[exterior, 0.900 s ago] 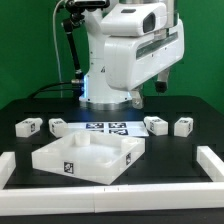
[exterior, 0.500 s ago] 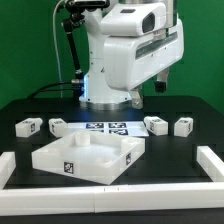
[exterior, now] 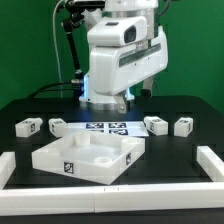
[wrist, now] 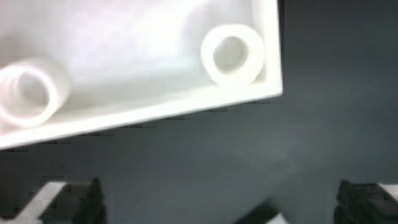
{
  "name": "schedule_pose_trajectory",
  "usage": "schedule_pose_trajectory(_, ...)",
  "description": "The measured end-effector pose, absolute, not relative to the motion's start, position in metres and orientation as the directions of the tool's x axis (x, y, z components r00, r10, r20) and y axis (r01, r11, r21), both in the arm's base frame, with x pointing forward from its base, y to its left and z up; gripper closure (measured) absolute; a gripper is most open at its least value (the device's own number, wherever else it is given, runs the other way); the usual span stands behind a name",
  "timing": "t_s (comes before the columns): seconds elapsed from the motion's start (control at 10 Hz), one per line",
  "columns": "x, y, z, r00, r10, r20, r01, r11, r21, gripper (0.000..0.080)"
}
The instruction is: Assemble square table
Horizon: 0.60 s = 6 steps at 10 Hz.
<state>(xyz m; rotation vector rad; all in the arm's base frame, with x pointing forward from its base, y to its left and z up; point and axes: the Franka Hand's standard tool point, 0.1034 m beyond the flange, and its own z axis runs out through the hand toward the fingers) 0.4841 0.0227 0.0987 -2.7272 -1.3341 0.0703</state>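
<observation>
White border rail [exterior: 110, 196] fences the front of the black tabletop [exterior: 175, 148], probably to keep the parts within reach. Just behind it the square slab [exterior: 95, 158] lies hollow side up, its sockets exposed for fitting. Further back, four legs [exterior: 155, 125] flank the marker board [exterior: 105, 128]. Above, the tool [wrist: 214, 203] looks down on a slab corner, jaws spread wide, holding and touching nothing.

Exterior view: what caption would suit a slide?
Robot arm looms behind a square slab and four loose legs.
</observation>
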Motion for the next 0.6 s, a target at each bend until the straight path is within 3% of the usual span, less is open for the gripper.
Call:
schedule_pose_trajectory(0.2,0.466,0.001,0.082,0.631,0.776,0.002,0.760,-0.618,-0.201,0.0150)
schedule_pose_trajectory(0.5,0.446,-0.016,0.064,0.626,0.780,-0.003,0.762,-0.613,-0.209,0.0150)
schedule_pose_trajectory(0.6,0.449,-0.017,0.063,0.641,0.768,0.005,0.758,-0.632,-0.165,0.0150)
